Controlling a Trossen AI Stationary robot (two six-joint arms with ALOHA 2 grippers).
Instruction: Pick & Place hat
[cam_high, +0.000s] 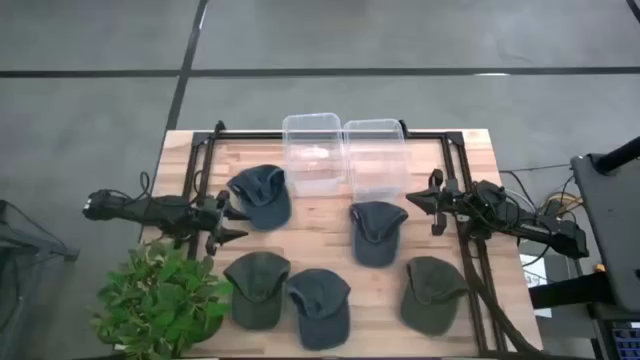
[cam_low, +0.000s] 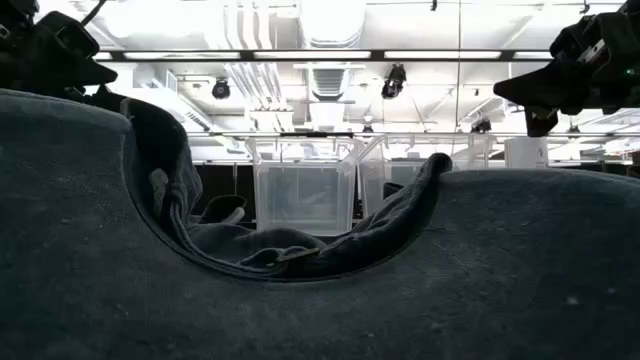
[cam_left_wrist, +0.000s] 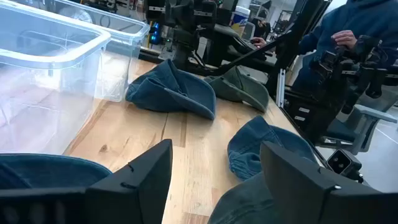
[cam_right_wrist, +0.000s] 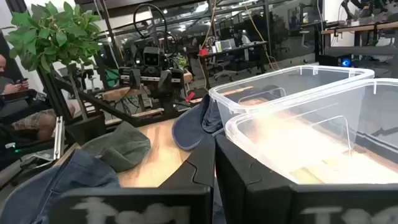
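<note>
Five caps lie on the wooden table (cam_high: 470, 150). A blue-grey one (cam_high: 262, 195) lies at the left and a blue one (cam_high: 378, 232) right of the middle. Along the near edge lie a green one (cam_high: 257, 288), a blue one (cam_high: 320, 305) and a green one (cam_high: 433, 292). My left gripper (cam_high: 238, 224) hovers open just left of the blue-grey cap, whose edge (cam_left_wrist: 43, 169) shows beside its fingers. My right gripper (cam_high: 414, 200) hovers shut, right of the middle blue cap. In the low view the near blue cap (cam_low: 320, 290) fills about the lower half of the picture.
Two clear plastic bins (cam_high: 312, 150) (cam_high: 376, 155) stand side by side at the far middle. A potted plant (cam_high: 165, 300) stands at the near left corner. Black frame rails (cam_high: 470, 270) run along both table sides. A person (cam_left_wrist: 348, 37) stands beyond the table.
</note>
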